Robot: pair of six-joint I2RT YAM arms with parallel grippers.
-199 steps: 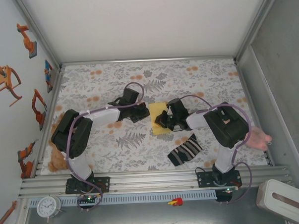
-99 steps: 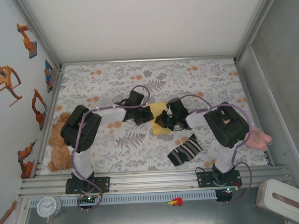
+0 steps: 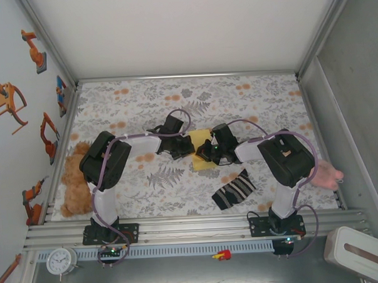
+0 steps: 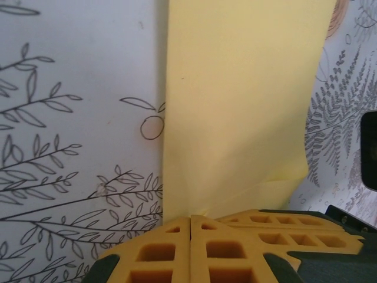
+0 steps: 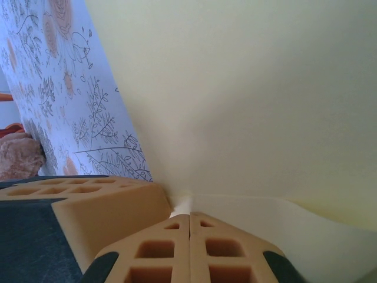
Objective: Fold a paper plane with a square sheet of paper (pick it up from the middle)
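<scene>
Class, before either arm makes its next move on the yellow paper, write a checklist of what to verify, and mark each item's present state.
1. Jaws of the left gripper closed: ok, its pads meet.
2. The left gripper really pinching the square sheet of paper: cannot tell; the sheet's edge reaches its tips.
3. The right gripper shut on the sheet: ok; paper runs into the seam between its pads.
4. The striped sock apart from the sheet: ok.
5. Sheet already shaped into a dart: cannot tell; from above, the grippers cover much of it.
</scene>
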